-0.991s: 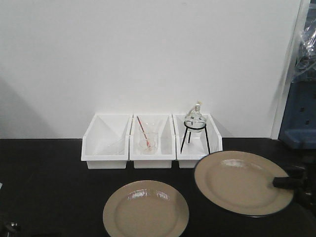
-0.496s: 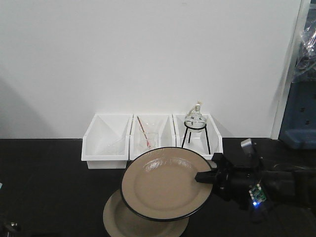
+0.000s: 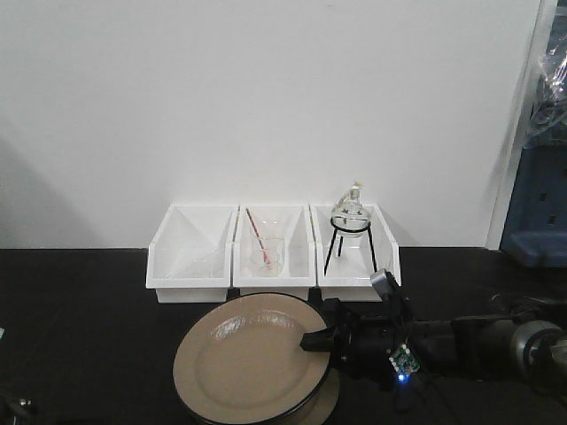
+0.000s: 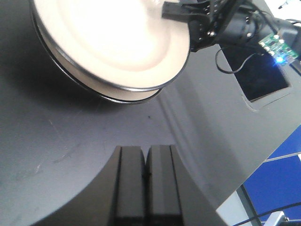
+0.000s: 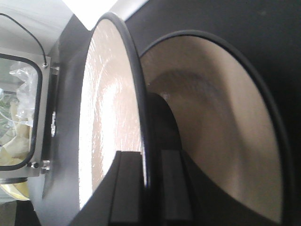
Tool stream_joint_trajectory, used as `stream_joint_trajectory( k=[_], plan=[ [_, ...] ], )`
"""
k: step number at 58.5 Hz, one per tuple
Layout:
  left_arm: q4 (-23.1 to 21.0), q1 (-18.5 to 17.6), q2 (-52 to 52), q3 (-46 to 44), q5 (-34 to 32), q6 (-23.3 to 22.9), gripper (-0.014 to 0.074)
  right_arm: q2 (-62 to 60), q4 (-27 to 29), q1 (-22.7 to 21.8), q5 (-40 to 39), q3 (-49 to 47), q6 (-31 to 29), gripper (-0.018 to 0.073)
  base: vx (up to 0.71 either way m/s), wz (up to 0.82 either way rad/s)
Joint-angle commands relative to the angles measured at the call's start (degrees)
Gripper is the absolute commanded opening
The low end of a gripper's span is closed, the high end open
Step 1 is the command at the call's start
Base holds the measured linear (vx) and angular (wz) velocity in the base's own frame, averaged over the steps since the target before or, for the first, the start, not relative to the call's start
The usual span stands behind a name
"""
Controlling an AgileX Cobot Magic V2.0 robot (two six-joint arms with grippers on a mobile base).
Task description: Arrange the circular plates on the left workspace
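Observation:
My right gripper is shut on the right rim of one beige plate and holds it just over the second beige plate, which lies on the black bench top and is mostly covered. In the right wrist view the fingers clamp the dark rim of the held plate, with the lower plate close beneath. My left gripper is shut and empty, low over the bench, short of both plates.
Three white bins stand along the wall behind the plates. The middle one holds a beaker with a red rod, the right one a flask on a tripod. A dark recessed rectangle lies to the right.
My right gripper has carried its plate from the right side leftwards and down, from clear of the other plate to directly over it.

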Motion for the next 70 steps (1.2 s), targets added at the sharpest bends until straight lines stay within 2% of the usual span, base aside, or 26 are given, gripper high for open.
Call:
stream_joint_trajectory(
  k=[1, 12, 19, 25, 32, 37, 44, 60, 67, 68, 70],
  plan=[
    [-3.7, -0.2, -1.5, -1.2, 2.3, 0.0, -0.0001, -3.7, 5.7, -0.2, 3.4, -2.2, -0.8, -0.0001, 0.00, 0.00],
    [-3.7, -0.2, -1.5, -1.2, 2.9, 0.0, -0.0001, -3.7, 2.6, -0.2, 1.5, -2.2, -1.9, 0.0017, 0.00, 0.00],
    [-3.7, -0.2, -1.5, -1.2, 2.9, 0.0, -0.0001, -3.7, 0.0, -0.2, 0.6, -2.2, -1.9, 0.0069, 0.00, 0.00],
    [-3.7, -0.2, -1.5, -1.2, 2.9, 0.0, -0.0001, -3.7, -2.4, -0.2, 0.2, -2.2, -2.2, 0.0155, 0.00, 0.00],
    [-3.7, -0.2, -1.5, -1.2, 2.9, 0.0, -0.0001, -3.9, -4.8, -0.2, -0.6, -2.2, -5.0, 0.0306, 0.00, 0.00],
    [-3.7, -0.2, -1.5, -1.2, 3.1, 0.0, -0.0001, -4.2, -5.8, -0.2, -1.8, -2.2, -9.4, 0.0403, 0.00, 0.00],
    [-3.7, -0.2, -1.5, -1.2, 3.9, 0.0, -0.0001, -5.5, -6.9, -0.2, -4.6, -2.2, -17.0, 0.0485, 0.00, 0.00],
    [-3.7, -0.2, -1.5, -1.2, 4.2, 0.0, -0.0001, -8.6, -6.9, -0.2, -14.1, -2.2, -28.2, 0.0502, 0.00, 0.00],
    [-3.3, -0.2, -1.5, -1.2, 4.2, -0.1, -0.0001, -10.2, -6.9, -0.4, -21.1, -2.2, -30.8, 0.0498, 0.00, 0.00],
    [-0.8, -0.2, -1.5, -1.2, 4.1, -1.2, -0.0001, -12.0, -6.9, -1.2, -24.1, -2.2, -30.9, 0.0463, 0.00, 0.00],
    [1.1, -0.2, -1.5, -1.2, 3.6, -2.7, -0.0001, -13.1, -7.0, -1.8, -24.2, -2.2, -30.8, 0.0433, 0.00, 0.00]
  ],
)
